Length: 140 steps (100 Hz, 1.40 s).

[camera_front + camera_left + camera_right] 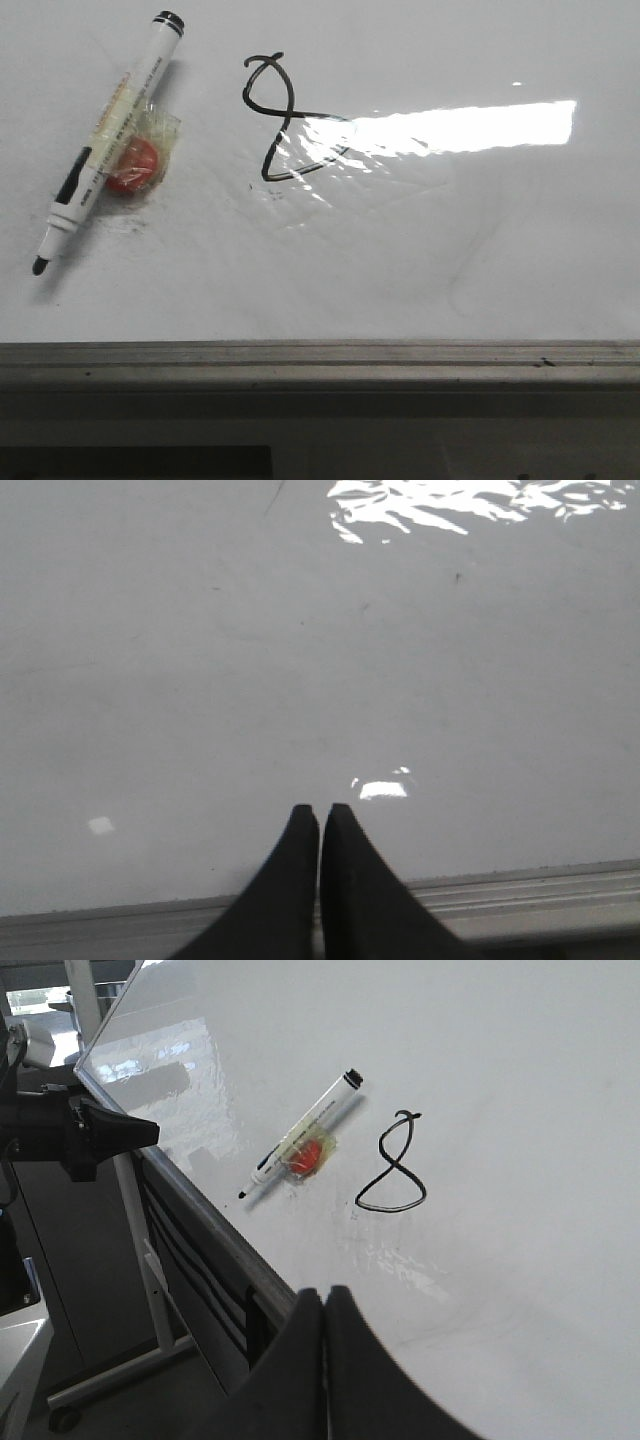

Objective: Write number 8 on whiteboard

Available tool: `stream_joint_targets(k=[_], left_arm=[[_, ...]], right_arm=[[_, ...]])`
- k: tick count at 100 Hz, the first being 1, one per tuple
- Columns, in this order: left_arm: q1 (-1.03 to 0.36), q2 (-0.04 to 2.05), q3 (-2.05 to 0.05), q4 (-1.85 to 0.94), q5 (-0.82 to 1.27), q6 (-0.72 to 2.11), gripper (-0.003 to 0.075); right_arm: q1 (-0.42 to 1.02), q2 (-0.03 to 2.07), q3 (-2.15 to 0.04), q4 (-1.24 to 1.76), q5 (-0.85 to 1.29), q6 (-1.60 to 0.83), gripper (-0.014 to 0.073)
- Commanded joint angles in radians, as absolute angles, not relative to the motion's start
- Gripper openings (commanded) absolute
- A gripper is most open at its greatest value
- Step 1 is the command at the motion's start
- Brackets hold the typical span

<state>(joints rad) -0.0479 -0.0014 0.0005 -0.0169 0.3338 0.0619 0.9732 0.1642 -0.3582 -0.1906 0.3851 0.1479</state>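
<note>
The whiteboard (pixel 450 260) fills the front view, glossy with a bright glare patch, and has a grey rail (pixel 320 362) along its near edge. A thin black number 8 (pixel 275 118) is drawn left of centre; it also shows in the right wrist view (pixel 393 1165). A white marker (pixel 110 135) with its black tip bare lies at the far left, with a red lump (pixel 133 165) taped to it. My left gripper (pixel 320 812) is shut and empty over the board's near edge. My right gripper (pixel 324 1293) is shut and empty, away from the marker (pixel 302 1138).
In the right wrist view the other arm's black fingers (pixel 110 1130) reach in beyond the board's edge. A metal stand and dark floor (pixel 100 1340) lie below the board. The board (pixel 300 660) under the left gripper shows faint specks and glare.
</note>
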Motion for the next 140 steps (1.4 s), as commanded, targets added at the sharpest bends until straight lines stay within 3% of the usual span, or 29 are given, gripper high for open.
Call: stream_joint_targets(k=[1,35,65,86,101,117,140], left_arm=[[-0.046,-0.033,0.033,-0.024,0.289,0.061,-0.002],[-0.046,-0.033,0.033,-0.024,0.289,0.061,-0.002],[-0.046,-0.033,0.033,-0.024,0.289,0.061,-0.002],[-0.046,-0.033,0.033,-0.024,0.289,0.061,-0.002],[-0.046,-0.033,0.033,-0.024,0.287,0.061,-0.002],[-0.046,-0.033,0.033,-0.024,0.287,0.061,-0.002],[-0.046,-0.032,0.033,-0.024,0.285,0.061,-0.002]], right_arm=[[0.974,0.175,-0.382,-0.206,0.313,0.147,-0.0064],[0.927,0.175,-0.365,-0.248,0.231,0.147,-0.0064],[0.481,0.175,-0.247,-0.253,-0.215,0.147,-0.0064],[0.213,0.173,-0.138,-0.222,-0.389,0.148,-0.0064],[0.079,0.173,-0.059,-0.19,-0.393,0.148,-0.0064],[0.026,0.165,0.026,-0.125,-0.389,0.148,-0.0064],[-0.049,0.05,0.023,-0.015,-0.015,0.0,-0.0064]])
